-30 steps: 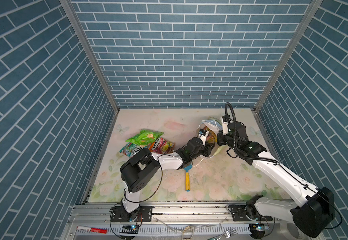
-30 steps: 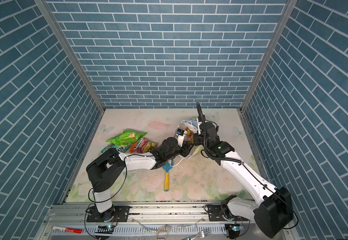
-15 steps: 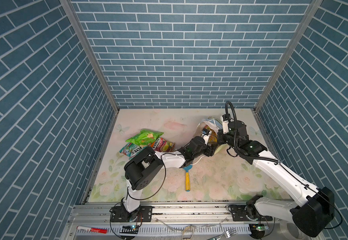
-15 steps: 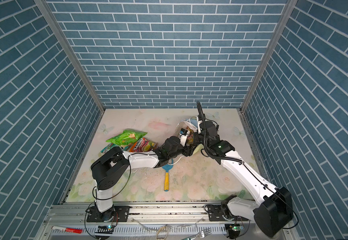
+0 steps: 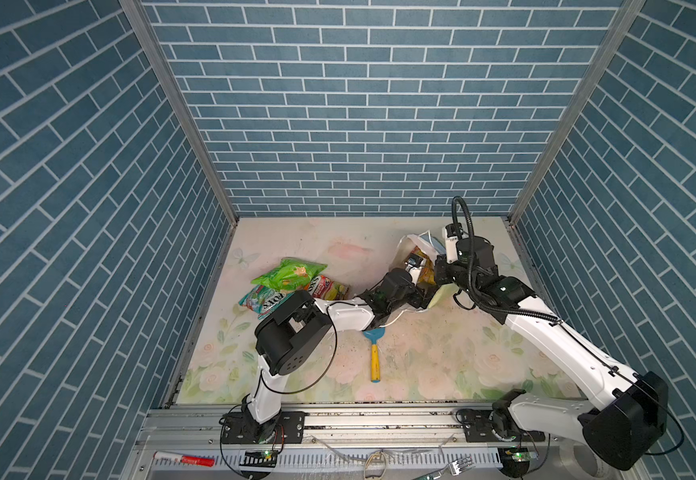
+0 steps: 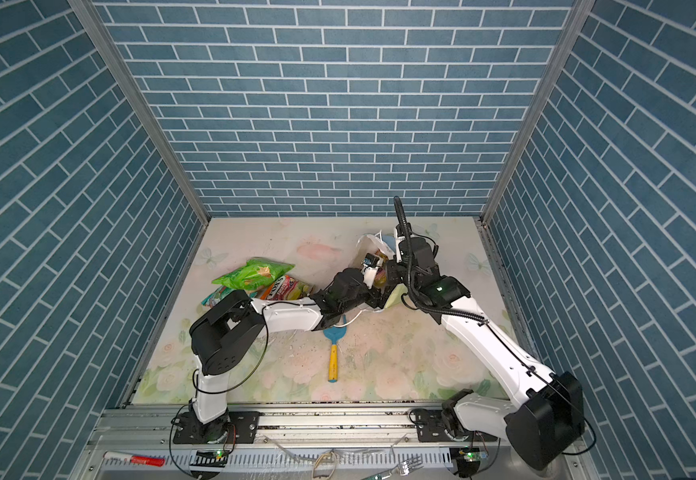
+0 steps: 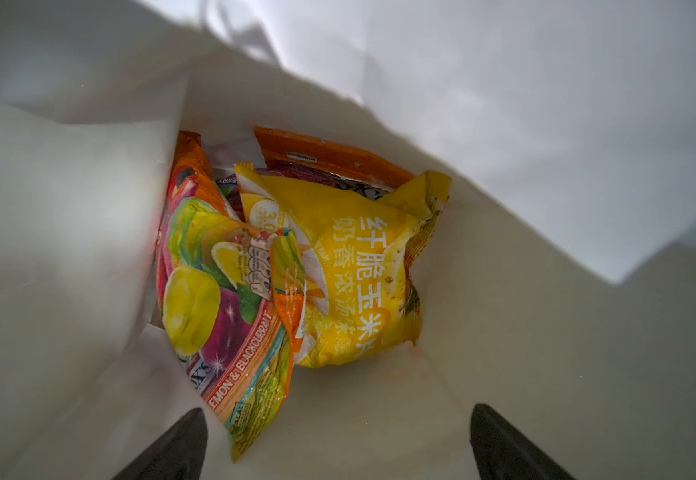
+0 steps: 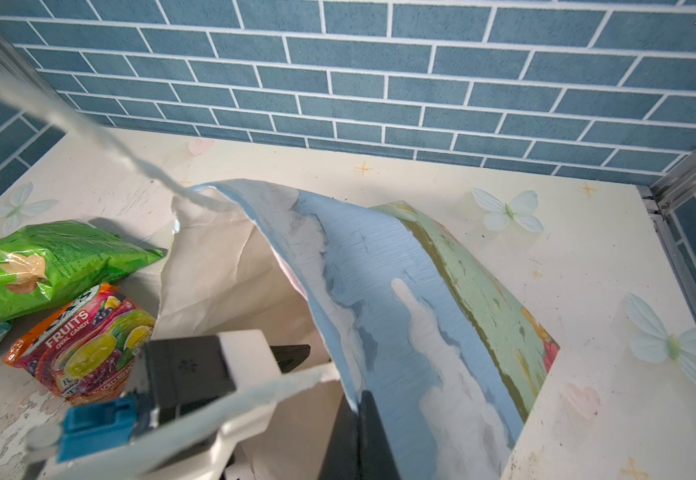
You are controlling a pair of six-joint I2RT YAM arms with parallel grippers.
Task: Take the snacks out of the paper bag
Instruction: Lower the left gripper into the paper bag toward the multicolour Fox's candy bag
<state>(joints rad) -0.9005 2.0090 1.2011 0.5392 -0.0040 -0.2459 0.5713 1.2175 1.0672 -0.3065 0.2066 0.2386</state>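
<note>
Across the floral table top (image 5: 441, 353), the two arms meet a little right of centre, where the paper bag (image 5: 407, 245) lies on its side with its mouth turned toward the left arm. Both top views show the same layout; the bag (image 6: 370, 243) lies near the back wall.

Bag exterior, right wrist view: blue sky, white clouds and a green band on the upper wall (image 8: 400, 299), which is lifted into an arch. A white cord handle (image 8: 68, 120) runs up from the rim.

Snacks already out, grouped left of the bag on the table:
- green packet (image 5: 290, 274), the largest, farthest back
- fruit candy packet (image 5: 325, 286), orange-red, touching the green one
- teal packet (image 5: 263, 300), partly under the left arm

Snacks inside the bag, left wrist view:
- yellow packet (image 7: 358, 270), against the bottom of the bag
- lemon-and-blackcurrant packet (image 7: 221, 299), overlapping the yellow one
- orange packet (image 7: 329, 156), behind both, only its top edge visible

Toy rake (image 5: 374, 353): flat on the table nearer the front, blue head partly under the left forearm.

Left gripper (image 7: 338, 419): inside the bag, jaws spread wide, holding nothing, with the lemon-and-blackcurrant packet's corner between the tips.

Right gripper (image 8: 358, 424): closed, pinching the bag's rim and holding the upper wall raised.
</note>
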